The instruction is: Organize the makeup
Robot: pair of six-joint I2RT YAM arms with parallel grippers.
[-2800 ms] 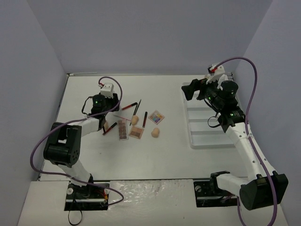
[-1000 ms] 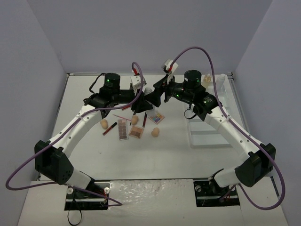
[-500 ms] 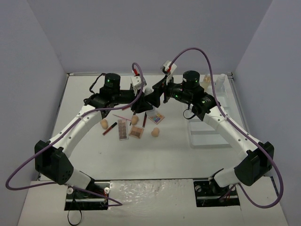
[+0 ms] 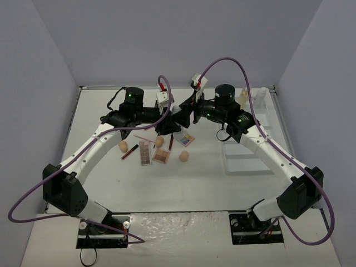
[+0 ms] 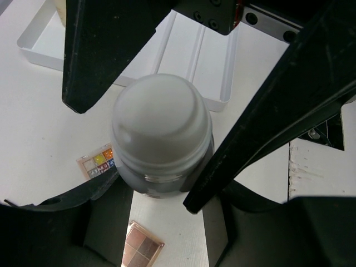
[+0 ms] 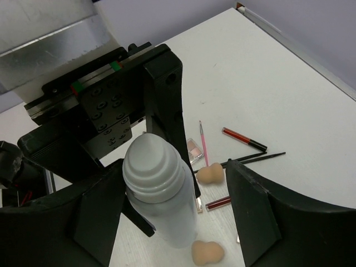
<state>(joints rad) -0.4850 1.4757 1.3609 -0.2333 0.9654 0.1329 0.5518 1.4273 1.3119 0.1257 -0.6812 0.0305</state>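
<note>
A white bottle (image 6: 158, 189) with a ribbed cap hangs in the air over the middle of the table, with my left gripper (image 5: 164, 192) shut on its lower part. My right gripper (image 6: 172, 181) stands open around the same white bottle (image 5: 161, 130), one finger close on each side, and a gap shows on its right. In the top view the left gripper (image 4: 171, 123) and right gripper (image 4: 182, 115) meet tip to tip. Below lie beige sponges (image 4: 183, 157), palettes (image 4: 145, 153), a lip tube (image 4: 130, 152) and thin brushes (image 6: 256, 159).
The white compartmented tray (image 4: 245, 158) lies at the right, with a clear amber bottle (image 4: 243, 97) and a white bottle (image 4: 261, 95) at its far end. A colourful palette (image 4: 185, 139) lies under the grippers. Grey walls enclose the table.
Both arms have swung from the sides to the middle, the left one bringing the white bottle. Over the last second the right gripper's fingers have narrowed around the bottle.
</note>
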